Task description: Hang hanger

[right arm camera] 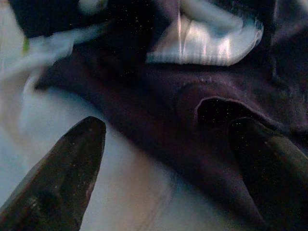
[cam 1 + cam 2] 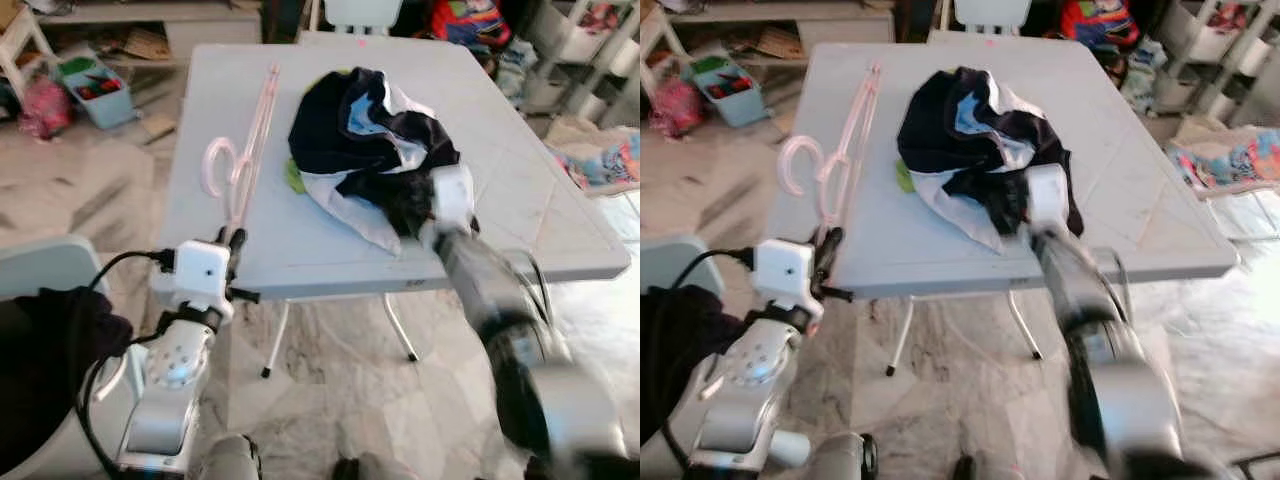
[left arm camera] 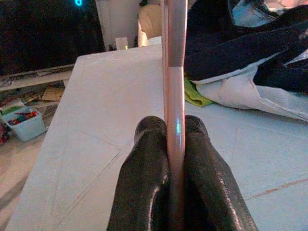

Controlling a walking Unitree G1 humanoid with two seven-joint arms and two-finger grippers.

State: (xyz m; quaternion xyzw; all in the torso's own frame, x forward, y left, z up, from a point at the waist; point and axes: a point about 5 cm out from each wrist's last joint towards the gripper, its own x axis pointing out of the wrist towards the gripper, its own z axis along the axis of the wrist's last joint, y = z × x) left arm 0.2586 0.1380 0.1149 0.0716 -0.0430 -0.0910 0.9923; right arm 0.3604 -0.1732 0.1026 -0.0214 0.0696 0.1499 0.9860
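- A pink hanger [image 2: 243, 150] lies along the left side of a pale grey counter [image 2: 520, 215], its hook curled left of centre in the head views and its long bars running toward the upper middle of the frame.
- The left gripper [image 3: 176, 126] sits at the counter's near left edge, lower left of the frame; its two black fingers [image 3: 144, 183] are closed tight on the hanger's near end (the pink bar runs straight up between them in the left wrist view).
- A heap of dark navy and white clothing [image 2: 372, 150] fills the middle of the counter, just right of the hanger and apart from it, with a scrap of green cloth [image 2: 293, 178] showing at its left edge.
- The right gripper [image 1: 168, 163] is at the near edge of the clothing, right of centre and blurred in the head views; its fingers [image 1: 67, 168] are spread wide, one over bare counter, the other against dark fabric, holding nothing.
- Beyond the counter: a light blue bin [image 2: 95, 88] of small items at upper left and colourful cloth [image 2: 610, 160] on the floor at right.
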